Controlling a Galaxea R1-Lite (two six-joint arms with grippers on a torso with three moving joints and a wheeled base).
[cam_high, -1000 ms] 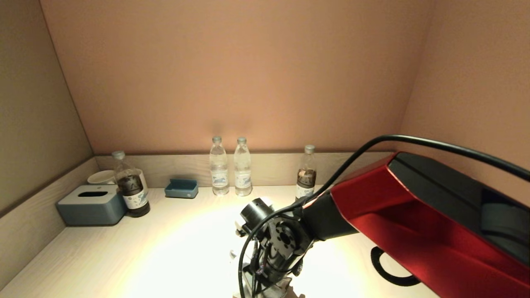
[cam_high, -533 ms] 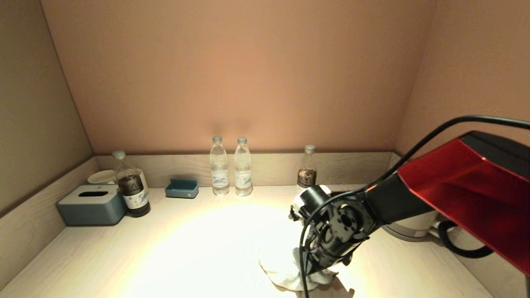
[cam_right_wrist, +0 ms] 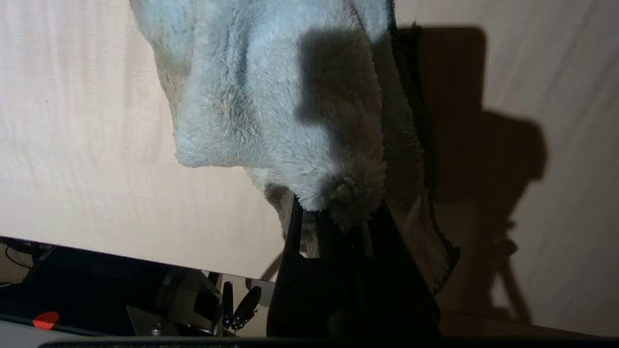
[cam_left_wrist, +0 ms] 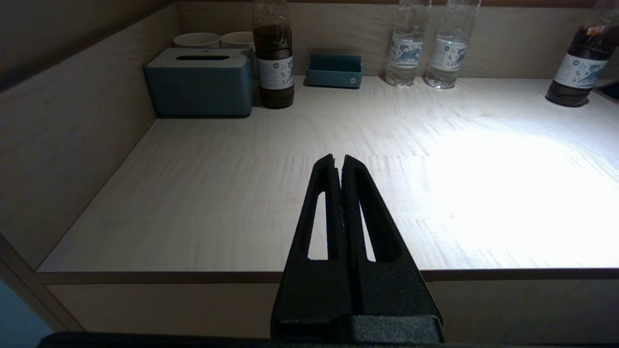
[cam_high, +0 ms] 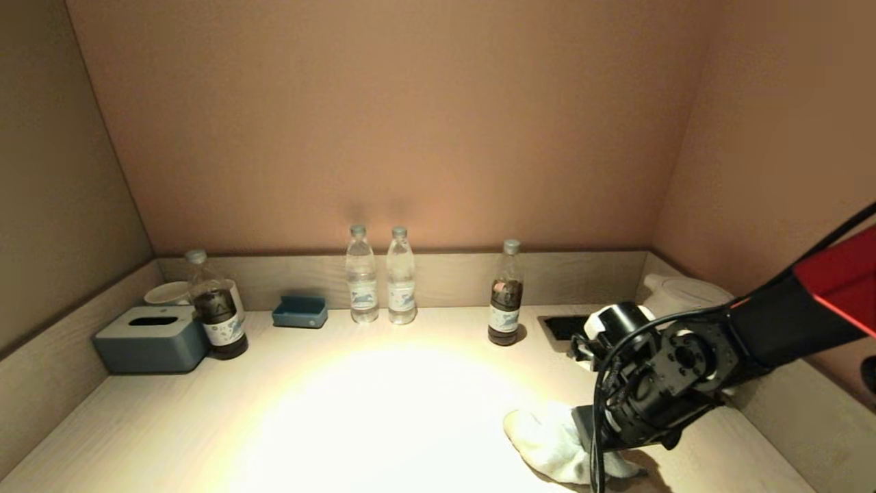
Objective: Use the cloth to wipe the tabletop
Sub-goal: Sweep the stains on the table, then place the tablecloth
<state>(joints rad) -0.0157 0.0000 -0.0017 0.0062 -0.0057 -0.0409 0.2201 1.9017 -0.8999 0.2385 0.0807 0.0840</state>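
A white fluffy cloth [cam_high: 547, 441] lies on the light wooden tabletop [cam_high: 356, 424] at the front right. It covers the upper middle of the right wrist view [cam_right_wrist: 271, 106]. My right gripper [cam_right_wrist: 336, 212] is shut on the cloth's near edge and drags it over the table; in the head view the right wrist [cam_high: 657, 390] covers the fingers. My left gripper [cam_left_wrist: 338, 162] is shut and empty, parked off the table's front left edge, out of the head view.
Two water bottles [cam_high: 380, 277] and a dark bottle [cam_high: 505, 294] stand along the back wall. Another dark bottle [cam_high: 215, 308], a blue tissue box [cam_high: 152, 339], cups [cam_high: 168, 293] and a blue tray [cam_high: 300, 311] are at the back left. A white kettle [cam_high: 684, 291] stands at the back right.
My right arm has swept to the right across the table, dragging the cloth from the front centre to the front right. The left arm has not moved.
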